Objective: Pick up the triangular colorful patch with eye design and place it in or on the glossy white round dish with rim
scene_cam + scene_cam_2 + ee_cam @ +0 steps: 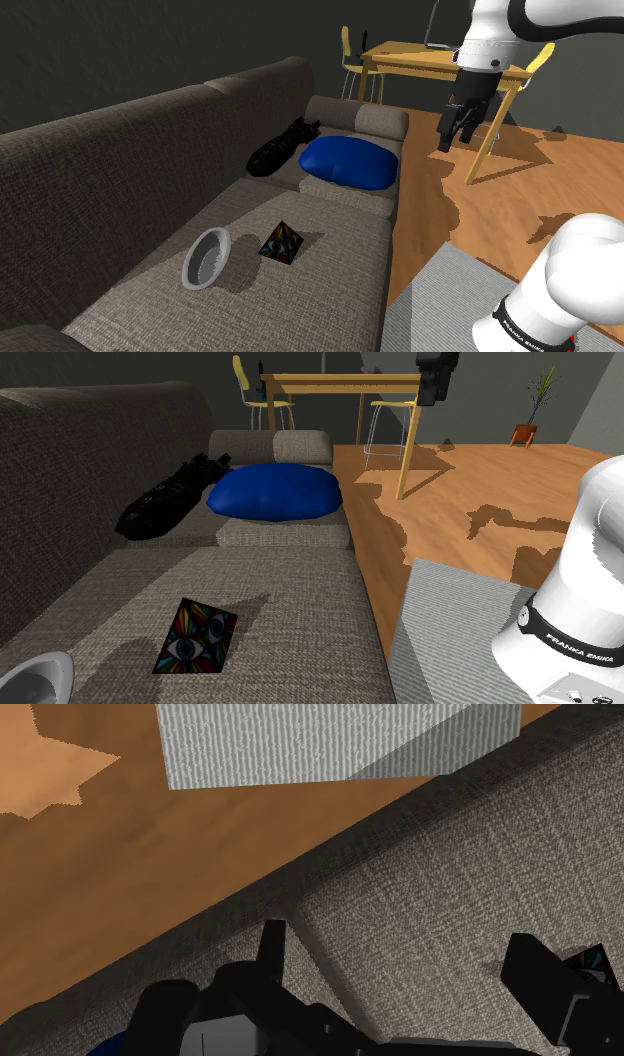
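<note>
The gripper [456, 143] (jaws apart) hangs high; patch [282, 243] lies beside dish [207, 258].

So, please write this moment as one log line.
fingers: open, empty | patch: on sofa beside dish | dish: empty

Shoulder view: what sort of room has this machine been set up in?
Probably a home living room: a long brownish-grey sofa with a blue cushion, a wooden floor, and a wooden table with yellow chairs at the back.
</note>
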Robot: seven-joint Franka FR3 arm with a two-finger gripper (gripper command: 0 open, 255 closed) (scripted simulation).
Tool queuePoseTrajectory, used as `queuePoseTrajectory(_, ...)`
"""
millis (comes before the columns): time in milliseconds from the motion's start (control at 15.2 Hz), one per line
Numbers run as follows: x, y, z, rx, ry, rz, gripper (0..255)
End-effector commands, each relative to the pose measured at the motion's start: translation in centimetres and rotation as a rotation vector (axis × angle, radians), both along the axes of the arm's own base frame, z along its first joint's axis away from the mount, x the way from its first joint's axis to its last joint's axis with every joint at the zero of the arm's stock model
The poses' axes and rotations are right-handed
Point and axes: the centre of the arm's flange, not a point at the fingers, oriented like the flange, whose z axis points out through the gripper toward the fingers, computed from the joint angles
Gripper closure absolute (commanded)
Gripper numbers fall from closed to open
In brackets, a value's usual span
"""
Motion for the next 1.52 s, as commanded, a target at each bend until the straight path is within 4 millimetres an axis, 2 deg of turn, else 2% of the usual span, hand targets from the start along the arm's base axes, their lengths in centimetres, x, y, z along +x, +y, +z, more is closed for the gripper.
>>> queuePoseTrajectory(0, 0.0, 0.0, 0.0, 0.0, 0.0, 0.0, 0)
queuePoseTrajectory(726, 4.3, 7.3, -9.6, 0.056, -0.198, 0.158, 0)
queuePoseTrajectory(1452, 9.1, 15.9, -17.8, 0.112, -0.395, 0.317, 0)
